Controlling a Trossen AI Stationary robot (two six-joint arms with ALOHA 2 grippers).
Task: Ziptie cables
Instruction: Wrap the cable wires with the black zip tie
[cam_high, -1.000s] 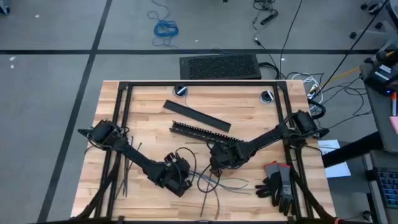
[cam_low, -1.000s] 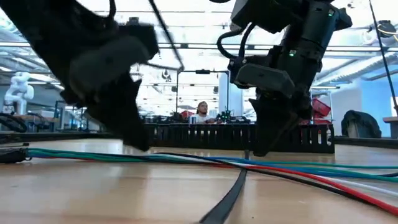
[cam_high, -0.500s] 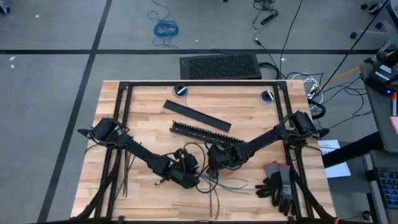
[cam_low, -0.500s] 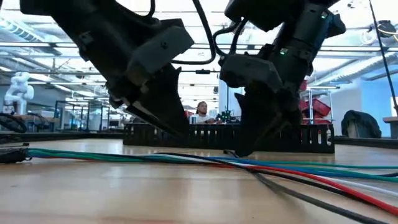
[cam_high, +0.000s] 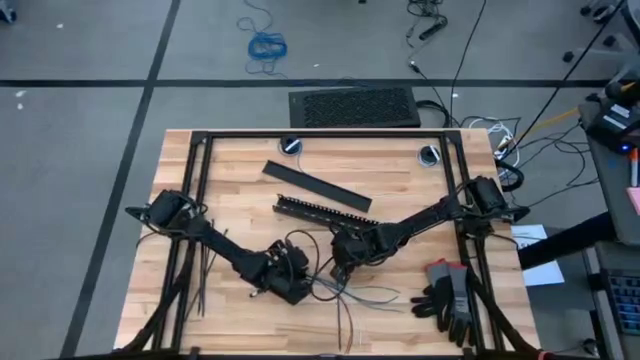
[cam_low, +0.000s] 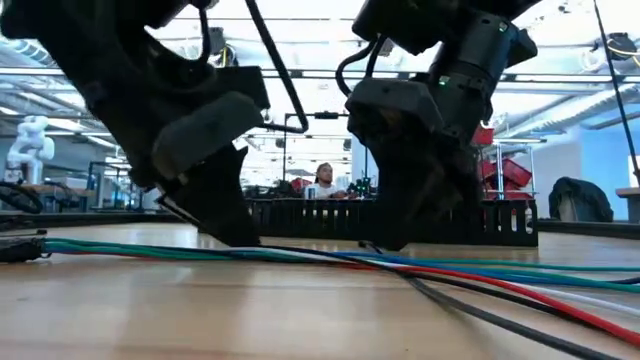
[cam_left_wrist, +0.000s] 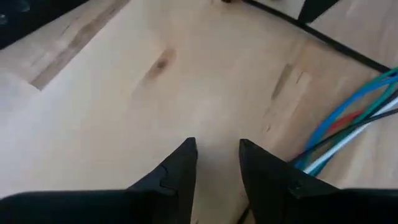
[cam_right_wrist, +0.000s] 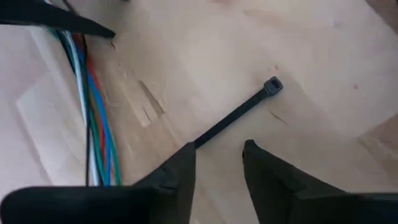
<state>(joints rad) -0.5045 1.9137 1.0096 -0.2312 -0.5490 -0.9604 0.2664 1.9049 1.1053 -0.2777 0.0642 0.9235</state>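
High view shows the left gripper (cam_high: 290, 283) pulled back a little from where it sat half a second ago, when it reached right up against the loose bundle of thin blue, green, red and pale wires (cam_high: 350, 292); now it sits just beside the bundle's near end, low over the pale wooden bench (cam_high: 240, 190). The right gripper (cam_high: 343, 262) has barely shifted and hangs close over the same bundle from the other side. In the left wrist view the left jaws stand slightly apart with only bare wood between them, and the wires (cam_left_wrist: 348, 130) run past to one side of the tips, not inside them. In the right wrist view the right jaws are likewise apart and empty; a thin black plastic ziptie (cam_right_wrist: 239, 115) with its square head lies flat just ahead of the tips, and the wires (cam_right_wrist: 93, 124) lie off to one side. The low view confirms the bundle (cam_low: 400, 265) rests flat on the bench with both grippers down near it. My reading is that neither the tie nor the wires are held yet, so the retreat of the left arm looks like a repositioning, and the tying proper has not begun.
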